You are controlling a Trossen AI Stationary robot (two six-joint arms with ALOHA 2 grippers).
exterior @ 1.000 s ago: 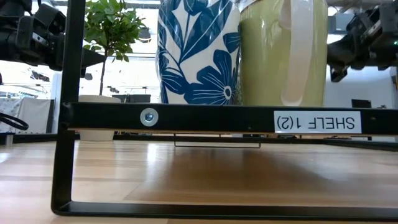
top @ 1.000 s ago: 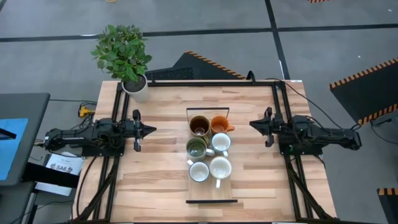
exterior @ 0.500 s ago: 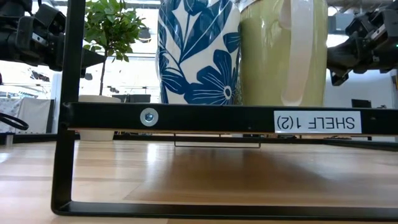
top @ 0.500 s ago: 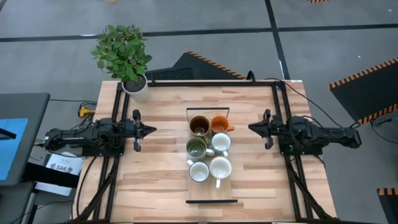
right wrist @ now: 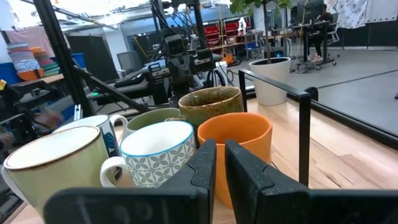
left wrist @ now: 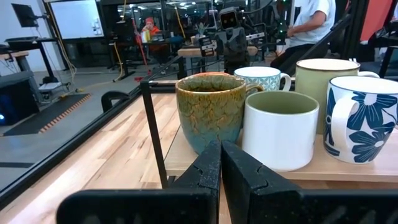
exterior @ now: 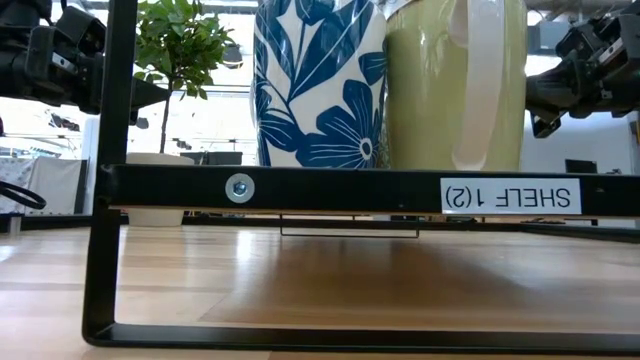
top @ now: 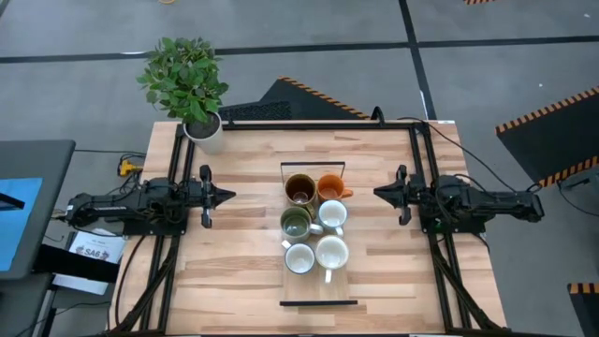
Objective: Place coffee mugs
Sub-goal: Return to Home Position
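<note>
Six mugs stand upright in two rows on a small black-framed wooden shelf (top: pixel 318 301) at the table's middle: dark brown (top: pixel 299 188), orange (top: pixel 330 188), olive green (top: pixel 296 223), white patterned (top: pixel 332 215), white with blue flowers (top: pixel 299 258) and pale green (top: pixel 331 253). My left gripper (top: pixel 229 195) hovers left of the shelf, shut and empty, pointing at the brown mug (left wrist: pixel 211 109). My right gripper (top: pixel 377 191) hovers right of the shelf, slightly open and empty, pointing at the orange mug (right wrist: pixel 239 146). The low view shows the flowered mug (exterior: pixel 320 80) and the pale green mug (exterior: pixel 455 80) on the shelf's near end.
A potted plant in a white pot (top: pixel 203 131) stands at the table's far left corner. Black frame rails run along the table's left (top: pixel 178 168) and right (top: pixel 426 159) sides. Bare wood lies between each gripper and the shelf. A person (left wrist: pixel 308 25) is in the room beyond.
My right gripper has shifted slightly toward the mugs. The mugs and my left gripper have kept still.
</note>
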